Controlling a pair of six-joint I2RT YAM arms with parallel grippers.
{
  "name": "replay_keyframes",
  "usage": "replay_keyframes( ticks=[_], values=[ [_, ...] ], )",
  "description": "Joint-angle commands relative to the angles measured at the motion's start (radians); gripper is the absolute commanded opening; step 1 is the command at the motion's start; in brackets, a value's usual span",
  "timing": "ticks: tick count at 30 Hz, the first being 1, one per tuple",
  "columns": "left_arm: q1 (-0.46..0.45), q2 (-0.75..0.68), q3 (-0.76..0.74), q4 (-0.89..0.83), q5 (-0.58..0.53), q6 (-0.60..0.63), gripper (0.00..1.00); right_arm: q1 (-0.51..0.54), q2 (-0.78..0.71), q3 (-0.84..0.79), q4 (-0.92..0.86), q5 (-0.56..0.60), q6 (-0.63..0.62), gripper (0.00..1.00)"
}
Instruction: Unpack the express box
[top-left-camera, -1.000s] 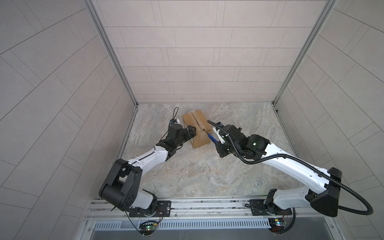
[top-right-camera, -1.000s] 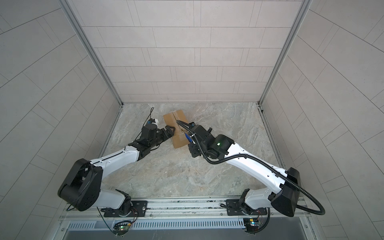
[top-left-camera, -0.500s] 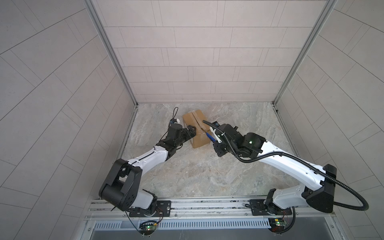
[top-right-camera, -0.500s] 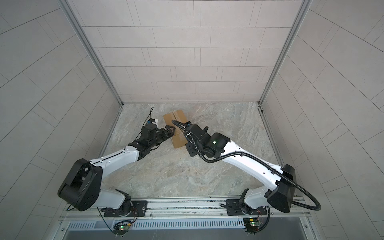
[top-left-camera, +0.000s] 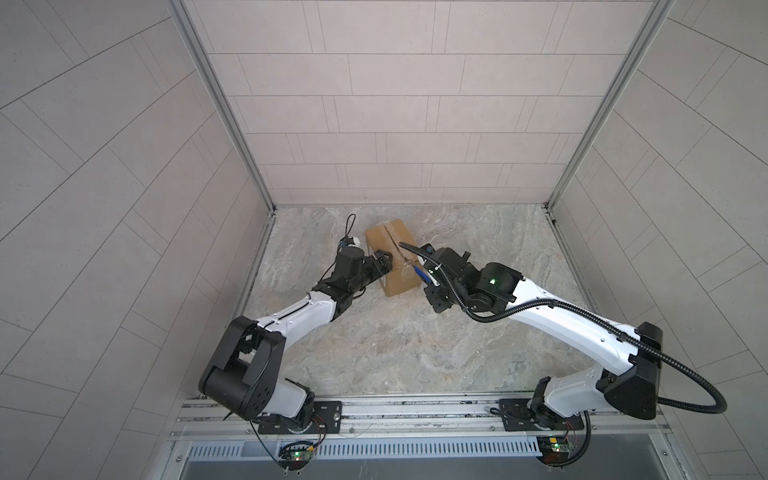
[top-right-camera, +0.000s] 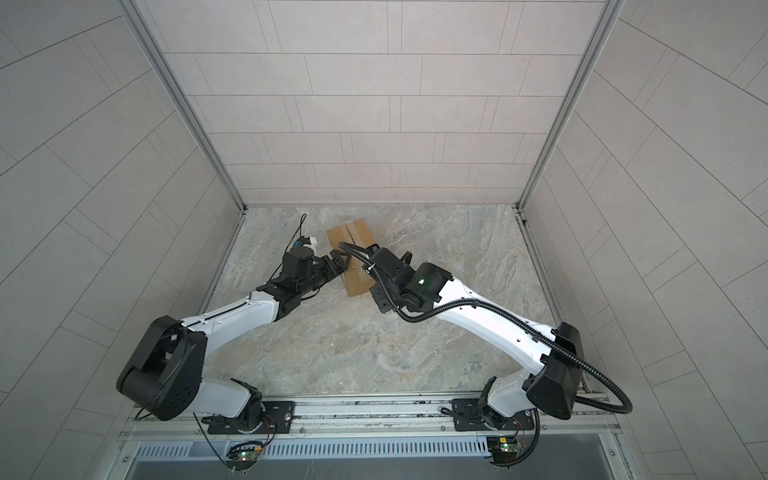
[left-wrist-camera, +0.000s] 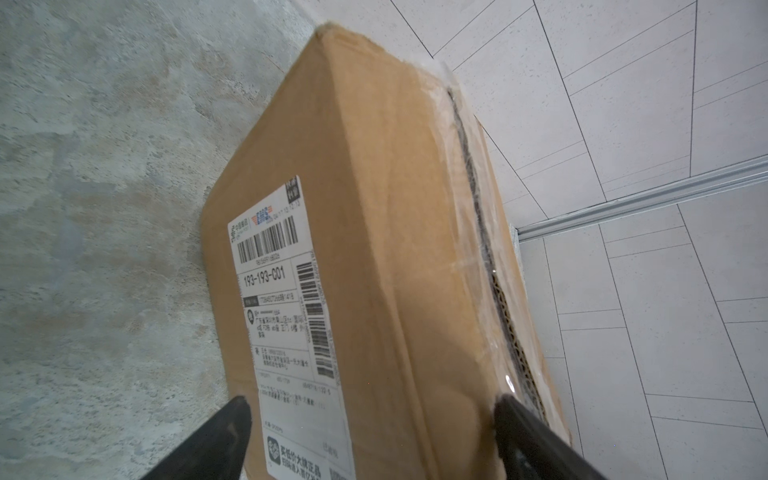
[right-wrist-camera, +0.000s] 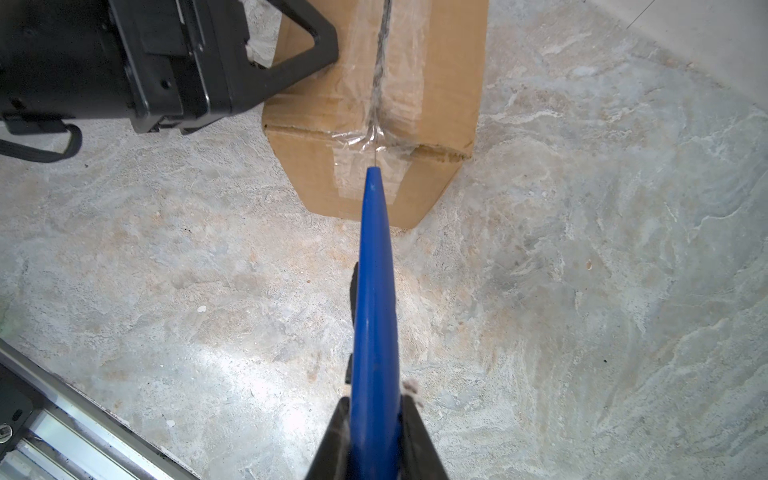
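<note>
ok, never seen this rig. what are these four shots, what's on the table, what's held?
Two white robot arms stand on a rail at the front of a marble table, each ending in a two-finger gripper. Both top views come from one camera head overhead; the other two cameras ride on the wrists and look along the fingers. On the table lies the express box, brown cardboard with a white shipping label on one side and clear tape over its top seam. The left gripper stands wide open astride the box's upper edge, seemingly steadying it. The right gripper is shut on a blue utility knife, blade tip at the tape on the box's near end.
</note>
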Motion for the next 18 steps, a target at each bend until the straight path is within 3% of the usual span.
replay_keyframes(
  ticks=[1,18],
  values=[
    [0.004,0.015,-0.020,0.015,0.007,-0.002,0.94,0.009,0.009,0.017,-0.027,0.032,-0.007,0.00],
    [0.003,0.016,-0.033,0.034,0.013,-0.017,0.94,0.011,0.076,0.033,0.008,0.042,-0.020,0.00]
  ],
)
